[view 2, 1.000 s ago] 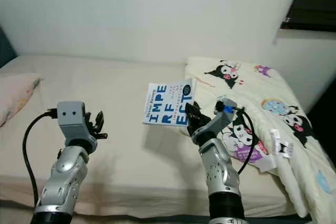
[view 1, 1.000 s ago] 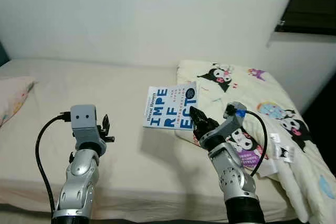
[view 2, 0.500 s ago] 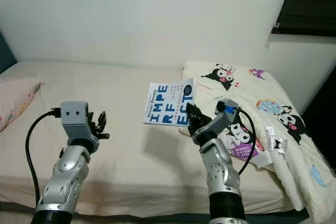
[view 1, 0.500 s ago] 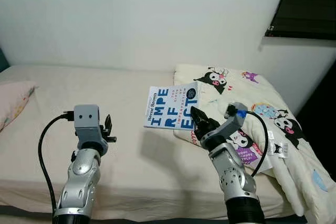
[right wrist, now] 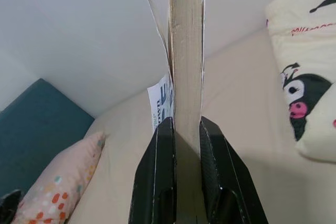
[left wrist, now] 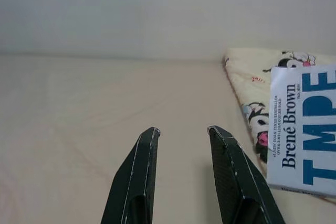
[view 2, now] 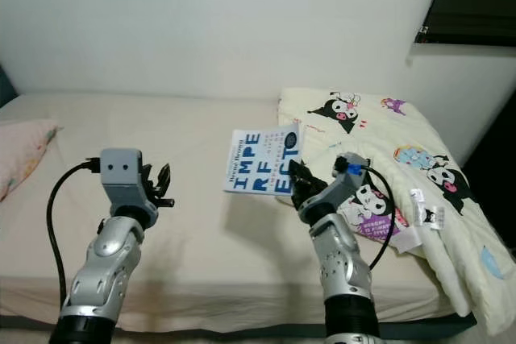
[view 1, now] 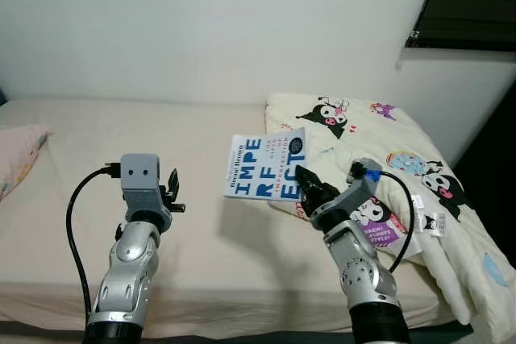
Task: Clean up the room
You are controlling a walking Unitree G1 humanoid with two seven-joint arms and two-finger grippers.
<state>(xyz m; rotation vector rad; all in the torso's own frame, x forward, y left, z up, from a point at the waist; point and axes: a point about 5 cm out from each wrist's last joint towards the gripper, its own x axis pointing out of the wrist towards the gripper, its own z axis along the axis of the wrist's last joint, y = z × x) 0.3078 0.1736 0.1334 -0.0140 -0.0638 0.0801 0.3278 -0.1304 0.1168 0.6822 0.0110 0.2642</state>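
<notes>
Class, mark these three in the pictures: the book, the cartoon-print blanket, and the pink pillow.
book [view 1: 266, 168], left eye view, on its white front cover.
cartoon-print blanket [view 1: 387, 138], left eye view, on its cream top surface.
pink pillow [view 2: 20, 155], right eye view, on its middle.

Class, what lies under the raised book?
Bare bed sheet and the quilt's edge lie under the book, held by the right tool. Its back cover is hidden.

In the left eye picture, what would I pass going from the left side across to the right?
Pink pillow → left gripper → book → right gripper → cartoon-print blanket → dark window.
</notes>
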